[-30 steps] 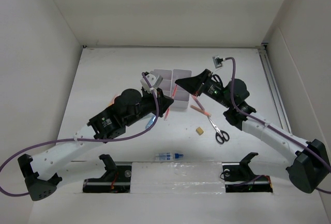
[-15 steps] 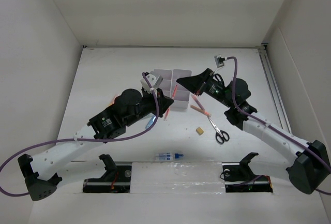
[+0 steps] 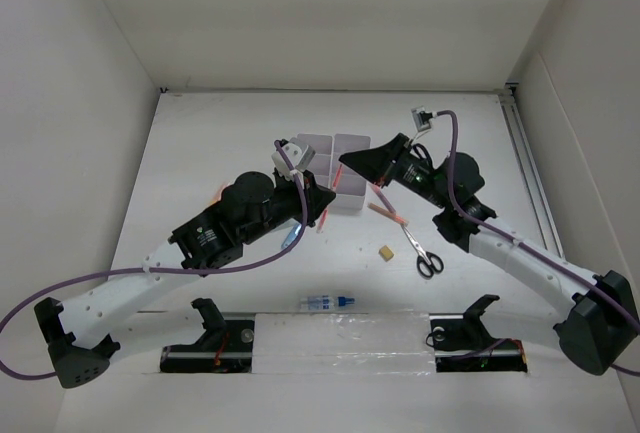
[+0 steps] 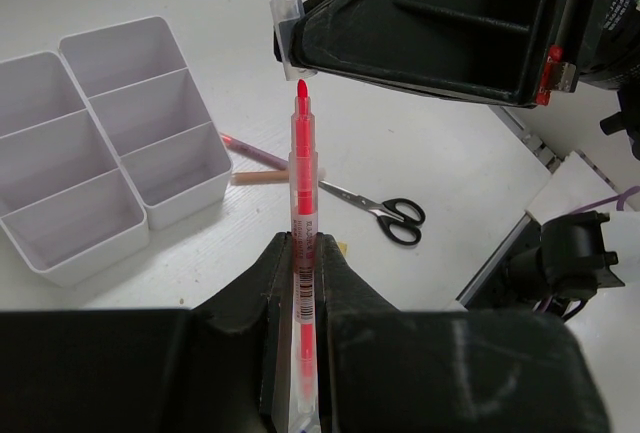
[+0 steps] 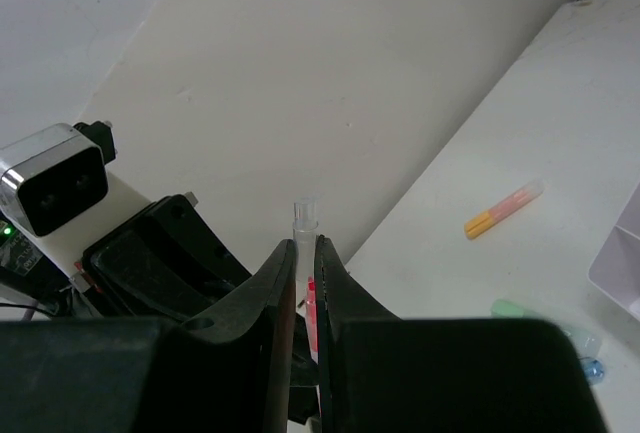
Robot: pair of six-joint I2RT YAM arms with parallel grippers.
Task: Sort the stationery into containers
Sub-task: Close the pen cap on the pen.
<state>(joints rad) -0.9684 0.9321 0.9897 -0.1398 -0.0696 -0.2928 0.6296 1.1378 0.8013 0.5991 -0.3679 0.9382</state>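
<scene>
Clamping the barrel of a red pen (image 4: 303,183), the left gripper (image 4: 303,253) has its fingers pressed tight against both sides. The uncapped tip projects straight ahead of the fingertips. Just beyond that tip, the right gripper (image 5: 305,253) is pinched on a clear cap (image 5: 304,215), which sticks out past its fingertips. Cap and pen tip are close together but not touching. Both grippers are raised above the table (image 3: 200,143).

Positions relative to the left gripper:
- The white organizer (image 4: 178,203), two columns by three rows, sits on the table ahead and to the left.
- A pink pen (image 4: 250,151) and a tan-orange pen (image 4: 262,177) lie ahead, under the held pen, just beside the organizer's corner.
- The black-handled scissors (image 4: 385,216) lie ahead and to the right, blades pointing toward those two pens.

Positions relative to the right gripper:
- An orange-and-pink pen (image 5: 500,211) lies on the table to the right.
- A light green marker (image 5: 515,310) lies nearer the camera than that pen.
- The tan eraser (image 3: 384,251) lies back toward the arm bases, near the scissors.
- The blue-capped bottle (image 3: 327,301) lies well behind both grippers, close to the bases.
</scene>
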